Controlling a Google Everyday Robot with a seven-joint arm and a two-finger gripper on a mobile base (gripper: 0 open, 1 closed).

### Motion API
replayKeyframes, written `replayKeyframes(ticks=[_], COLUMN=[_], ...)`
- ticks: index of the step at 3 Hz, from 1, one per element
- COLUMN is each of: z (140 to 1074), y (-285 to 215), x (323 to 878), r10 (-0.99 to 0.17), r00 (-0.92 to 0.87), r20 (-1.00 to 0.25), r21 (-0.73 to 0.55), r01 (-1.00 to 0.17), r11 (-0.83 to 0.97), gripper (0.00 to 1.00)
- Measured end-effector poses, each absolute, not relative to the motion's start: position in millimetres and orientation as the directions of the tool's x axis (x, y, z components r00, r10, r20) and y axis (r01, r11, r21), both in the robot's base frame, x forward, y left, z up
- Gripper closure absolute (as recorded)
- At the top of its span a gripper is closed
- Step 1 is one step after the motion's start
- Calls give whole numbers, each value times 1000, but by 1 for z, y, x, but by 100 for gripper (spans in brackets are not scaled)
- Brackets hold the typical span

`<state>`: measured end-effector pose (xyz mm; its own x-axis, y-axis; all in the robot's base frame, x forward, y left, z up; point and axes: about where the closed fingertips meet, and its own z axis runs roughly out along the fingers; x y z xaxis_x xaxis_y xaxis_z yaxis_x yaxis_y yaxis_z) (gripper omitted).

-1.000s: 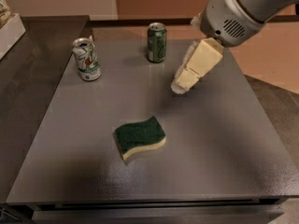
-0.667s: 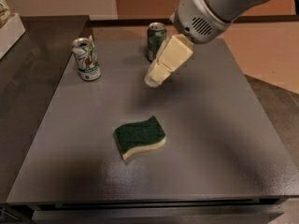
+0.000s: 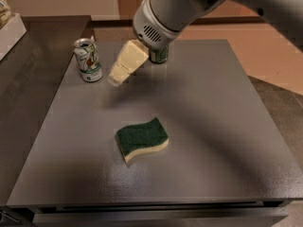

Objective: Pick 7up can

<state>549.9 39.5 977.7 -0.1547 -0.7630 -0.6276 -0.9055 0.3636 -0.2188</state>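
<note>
The 7up can (image 3: pixel 88 60), mostly white with green lettering and a silver top, stands upright near the back left of the grey table (image 3: pixel 208 126). My gripper (image 3: pixel 116 78), with cream-coloured fingers, hangs above the table just right of the can, a short gap away and not touching it. The arm's white wrist housing (image 3: pixel 163 18) reaches in from the upper right.
An all-green can (image 3: pixel 160 55) stands at the back middle, mostly hidden behind the wrist. A green and yellow sponge (image 3: pixel 142 138) lies in the middle of the table. A white box (image 3: pixel 9 32) sits on the dark counter at the far left.
The gripper has moved left across the table, from near the green can toward the 7up can. The cans and sponge have not moved.
</note>
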Motion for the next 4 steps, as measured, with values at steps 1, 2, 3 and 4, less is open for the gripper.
replayKeyframes(ticks=[1, 2, 3, 4], z=[954, 938, 927, 919], y=[79, 104, 126, 142], x=[568, 582, 607, 632], r10=[-746, -728, -698, -671], r00=[-194, -233, -277, -314], r20=[-637, -644, -660, -672], r21=[-181, -140, -113, -96], r01=[-903, -900, -883, -861], r11=[390, 413, 456, 500], gripper=[0, 0, 0, 0])
